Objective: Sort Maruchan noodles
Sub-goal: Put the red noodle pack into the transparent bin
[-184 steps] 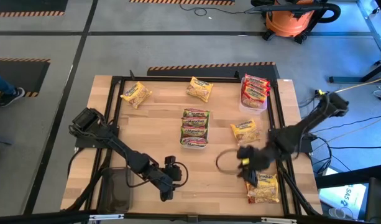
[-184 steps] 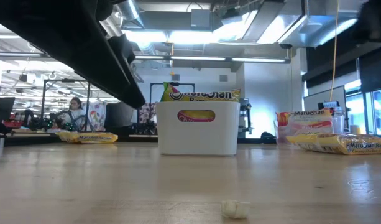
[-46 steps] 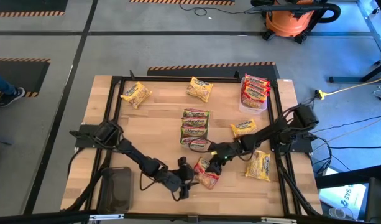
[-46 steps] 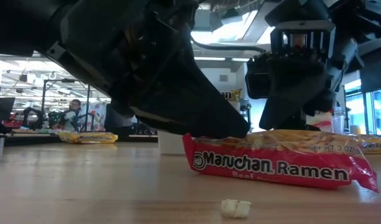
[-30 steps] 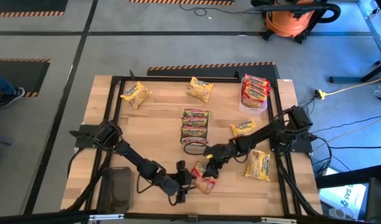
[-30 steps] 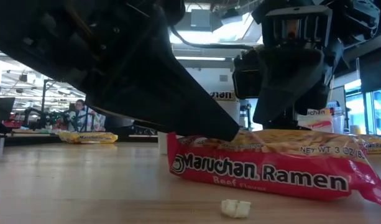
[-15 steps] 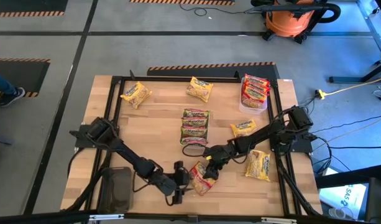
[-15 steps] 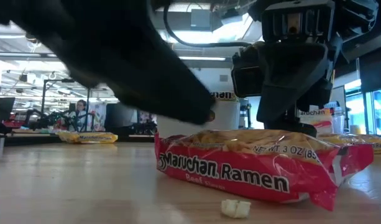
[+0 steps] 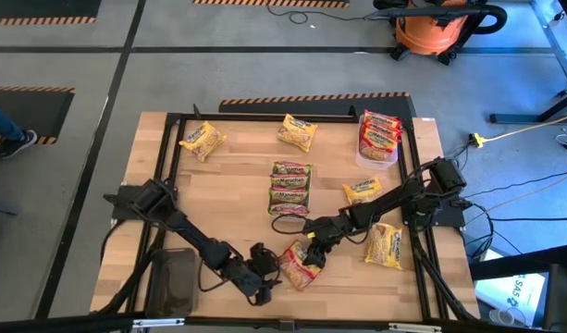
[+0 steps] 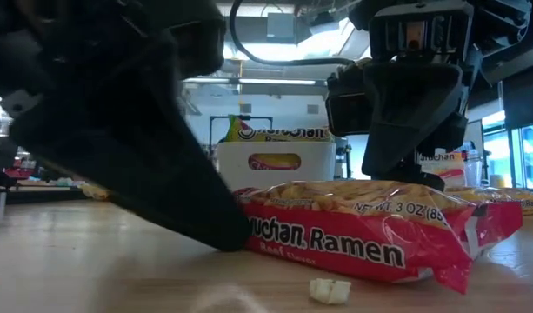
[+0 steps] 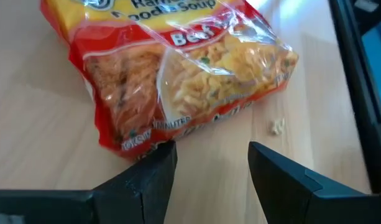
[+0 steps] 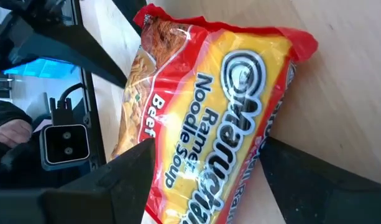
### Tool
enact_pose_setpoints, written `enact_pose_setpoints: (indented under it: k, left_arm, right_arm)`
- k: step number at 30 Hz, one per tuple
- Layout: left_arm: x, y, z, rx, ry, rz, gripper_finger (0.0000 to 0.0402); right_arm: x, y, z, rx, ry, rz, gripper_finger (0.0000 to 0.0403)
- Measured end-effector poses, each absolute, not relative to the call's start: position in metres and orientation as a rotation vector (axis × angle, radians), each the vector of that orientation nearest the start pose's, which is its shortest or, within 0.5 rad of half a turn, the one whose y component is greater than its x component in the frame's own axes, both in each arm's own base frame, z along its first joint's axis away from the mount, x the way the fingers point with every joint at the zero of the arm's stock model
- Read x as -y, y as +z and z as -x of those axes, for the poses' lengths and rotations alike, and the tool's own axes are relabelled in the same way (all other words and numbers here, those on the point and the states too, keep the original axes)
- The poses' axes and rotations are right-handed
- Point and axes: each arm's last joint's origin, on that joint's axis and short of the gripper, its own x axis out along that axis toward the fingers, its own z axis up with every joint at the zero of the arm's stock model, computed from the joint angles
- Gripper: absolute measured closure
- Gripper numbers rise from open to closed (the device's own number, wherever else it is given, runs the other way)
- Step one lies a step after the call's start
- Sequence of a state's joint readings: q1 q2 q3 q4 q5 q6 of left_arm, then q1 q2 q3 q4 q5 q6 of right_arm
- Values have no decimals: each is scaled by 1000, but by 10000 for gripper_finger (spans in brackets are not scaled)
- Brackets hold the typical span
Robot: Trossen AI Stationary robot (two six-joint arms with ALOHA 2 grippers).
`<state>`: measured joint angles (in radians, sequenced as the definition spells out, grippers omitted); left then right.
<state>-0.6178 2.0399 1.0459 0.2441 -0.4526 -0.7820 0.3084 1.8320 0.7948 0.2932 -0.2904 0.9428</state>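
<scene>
A red Maruchan beef packet (image 9: 301, 264) lies on the wooden table near its front edge. My right gripper (image 12: 209, 146) comes at it from the table's right and is part open over it (image 9: 313, 245). My left gripper (image 11: 209, 152) stands open, low at the packet's opposite end (image 9: 263, 277), with bare table between its fingers. Several yellow packets (image 9: 202, 141) (image 9: 298, 131) (image 9: 364, 191) (image 9: 385, 245) lie flat on the table. Green packets (image 9: 290, 190) fill a white tray in the middle. Red packets (image 9: 377, 137) sit in a clear tray at the far right. My right gripper hovers part open over one short end of the red packet. The fingers slant down from the table's right. The packet rests on the table. My left gripper has one fingertip (image 11: 160, 155) at the packet's sealed corner (image 11: 131, 144); I cannot tell whether it touches.
A dark tray (image 9: 177, 277) sits at the front left beside the left arm. A white bin (image 10: 275, 178) stands behind the packet in the low view. A small noodle crumb (image 10: 329, 291) lies on the table in front of it. A black frame (image 9: 172, 125) borders the tabletop.
My left gripper has come off the top of the red packet, gone toward the table's near left, rolled, and sunk to the table at the packet's end. The packet has slid a little toward the left arm.
</scene>
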Motion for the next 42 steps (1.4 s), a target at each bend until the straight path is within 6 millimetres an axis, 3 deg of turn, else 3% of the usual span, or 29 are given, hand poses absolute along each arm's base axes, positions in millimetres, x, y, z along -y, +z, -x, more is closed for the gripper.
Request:
enact_pose_setpoints:
  k: [8,13,21,25,33,42]
  left_arm:
    - [206,95,-336,-643,147,368,202]
    - [197,94,-341,-640,159,284,202]
    - [188,94,-346,-623,192,280,202]
    - [187,95,-347,-608,197,284,202]
    - [199,105,-336,-654,101,225,202]
    - [214,112,-314,-837,-35,178,202]
  right_arm:
    - [-110,115,-317,-941,202,-860,123]
    - [-113,126,-325,-808,279,-854,123]
    - [-111,124,-325,-808,238,-849,130]
    - [-110,121,-323,-830,209,-843,171]
    - [-111,128,-324,-809,256,-814,312]
    - [-102,168,-301,-838,225,-688,313]
